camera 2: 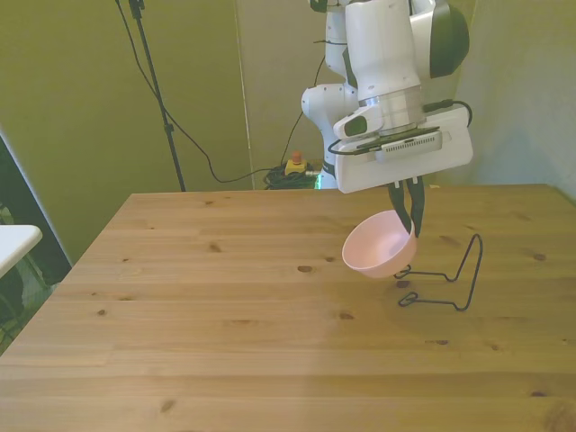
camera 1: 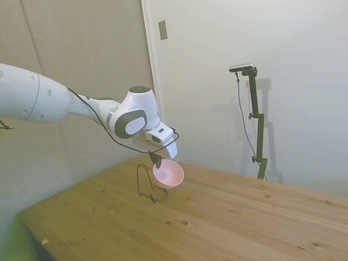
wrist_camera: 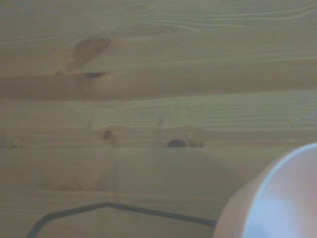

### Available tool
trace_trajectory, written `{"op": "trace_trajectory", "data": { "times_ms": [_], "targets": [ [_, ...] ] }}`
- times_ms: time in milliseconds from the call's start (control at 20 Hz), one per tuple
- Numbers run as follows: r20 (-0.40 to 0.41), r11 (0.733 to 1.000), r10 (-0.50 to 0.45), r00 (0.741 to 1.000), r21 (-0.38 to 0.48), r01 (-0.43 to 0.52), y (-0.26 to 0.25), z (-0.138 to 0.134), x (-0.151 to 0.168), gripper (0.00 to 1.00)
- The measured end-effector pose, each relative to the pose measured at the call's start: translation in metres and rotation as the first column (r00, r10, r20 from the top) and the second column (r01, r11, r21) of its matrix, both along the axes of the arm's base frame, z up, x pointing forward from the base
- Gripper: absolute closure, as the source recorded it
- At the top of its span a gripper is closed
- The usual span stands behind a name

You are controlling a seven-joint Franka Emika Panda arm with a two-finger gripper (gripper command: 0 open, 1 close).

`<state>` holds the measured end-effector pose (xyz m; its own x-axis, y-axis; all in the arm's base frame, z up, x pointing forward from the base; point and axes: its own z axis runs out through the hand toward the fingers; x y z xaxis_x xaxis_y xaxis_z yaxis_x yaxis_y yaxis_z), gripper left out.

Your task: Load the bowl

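While the gripper hangs above the wooden table, its dark fingers are pinched narrow on the rim of the bowl, holding it tilted in the air. It is a small, shallow, round bowl, pale pink with a smooth plastic look, its hollow turned toward the front view's left. Just beside it, on the front view's right, a thin black wire rack stands on the table; whether bowl and wire touch is hard to tell.

Pale pink bowl hangs tilted (rim pinched) above the table, beside wire rack.
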<state>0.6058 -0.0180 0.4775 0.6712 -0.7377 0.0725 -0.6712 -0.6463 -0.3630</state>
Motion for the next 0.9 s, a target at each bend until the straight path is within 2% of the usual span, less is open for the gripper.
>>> {"op": "trace_trajectory", "data": {
  "times_ms": [150,300,500,900],
  "targets": [
    [0.021,1.000,0.015,1.000,0.022,-0.015,-0.001,-0.002,-0.003,1.00],
    [0.057,0.996,0.032,0.998,0.087,-0.037,-0.008,-0.006,-0.009,1.00],
    [0.103,0.978,0.080,0.991,0.184,-0.098,-0.011,-0.018,-0.021,1.00],
    [0.188,0.941,0.118,0.975,0.293,-0.171,0.008,-0.024,-0.039,1.00]
  ]
}}
